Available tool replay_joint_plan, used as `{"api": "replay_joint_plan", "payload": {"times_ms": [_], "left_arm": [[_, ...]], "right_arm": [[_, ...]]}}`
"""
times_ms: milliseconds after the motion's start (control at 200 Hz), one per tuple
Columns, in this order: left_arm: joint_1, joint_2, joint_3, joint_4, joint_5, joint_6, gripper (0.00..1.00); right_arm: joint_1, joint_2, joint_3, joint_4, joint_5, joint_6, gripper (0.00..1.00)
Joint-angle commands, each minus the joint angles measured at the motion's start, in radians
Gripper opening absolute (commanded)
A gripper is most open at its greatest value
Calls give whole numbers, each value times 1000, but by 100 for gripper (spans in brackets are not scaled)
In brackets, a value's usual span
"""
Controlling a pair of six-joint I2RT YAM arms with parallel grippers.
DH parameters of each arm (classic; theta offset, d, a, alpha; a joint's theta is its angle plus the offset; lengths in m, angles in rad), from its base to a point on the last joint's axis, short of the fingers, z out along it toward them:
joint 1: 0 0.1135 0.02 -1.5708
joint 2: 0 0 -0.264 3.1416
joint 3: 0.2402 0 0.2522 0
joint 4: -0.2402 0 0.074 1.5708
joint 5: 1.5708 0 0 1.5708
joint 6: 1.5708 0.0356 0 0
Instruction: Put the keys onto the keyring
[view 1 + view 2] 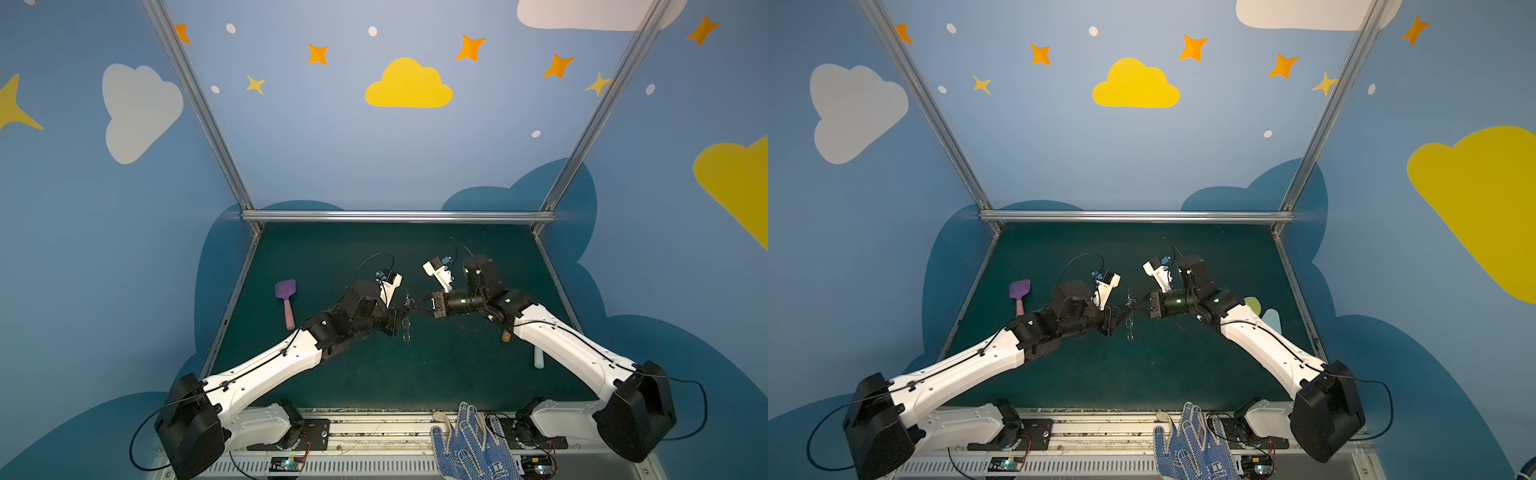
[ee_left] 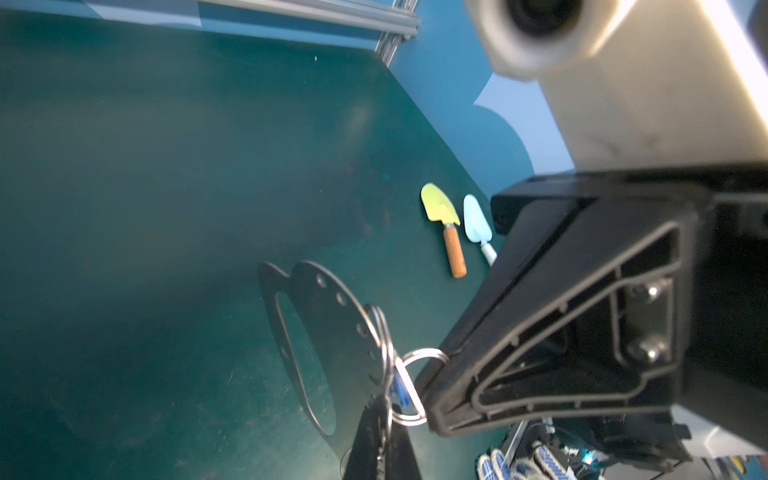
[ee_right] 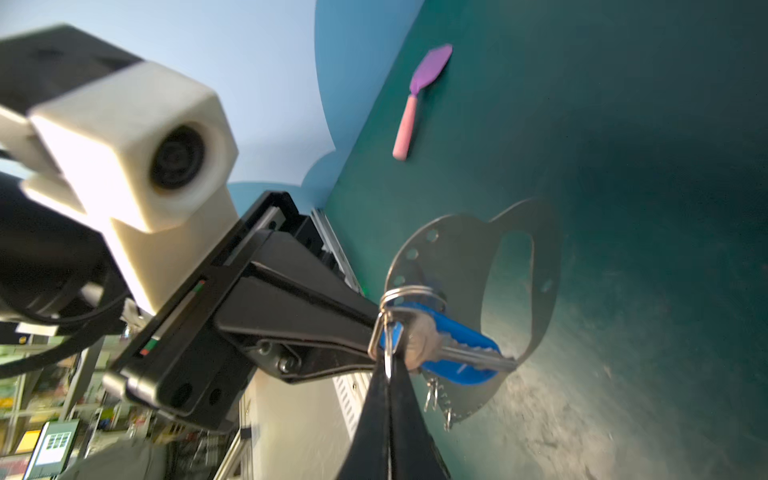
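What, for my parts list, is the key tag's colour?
The key tag is blue, clearest in the right wrist view.

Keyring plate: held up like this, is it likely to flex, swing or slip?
Probably stiff: the keyring plate looks like flat thin metal, unbent in mid-air. Likely to swing and twist, as it seems to hang from one split ring. That smooth ring could slide in the grip of the left pincer.

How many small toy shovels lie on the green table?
3. The purple shovel lies on the left; the yellow-green shovel and the pale blue shovel lie side by side on the right, partly under the right arm. Others could hide beneath the arms.
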Motion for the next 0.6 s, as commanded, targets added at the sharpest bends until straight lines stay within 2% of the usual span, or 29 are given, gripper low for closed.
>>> {"api": "replay_joint_plan", "payload": {"times_ms": [0, 205, 290, 441, 546, 596], "left_arm": [[8, 0, 43, -48, -11, 42, 5], [10, -3, 47, -70, -11, 65, 8], [10, 0, 49, -74, 20, 70, 4], [9, 12, 50, -56, 66, 77, 4], [10, 17, 56, -66, 61, 77, 4], [9, 15, 54, -69, 52, 74, 4]], "right_arm": [[-6, 38, 51, -283, -32, -149, 0], [-8, 52, 118, -443, -23, -261, 0], [-8, 49, 140, -480, -26, -287, 0], [-6, 50, 144, -461, -38, -269, 0], [-9, 38, 139, -439, -18, -249, 0], [-17, 27, 138, -436, 14, -235, 9]]}}
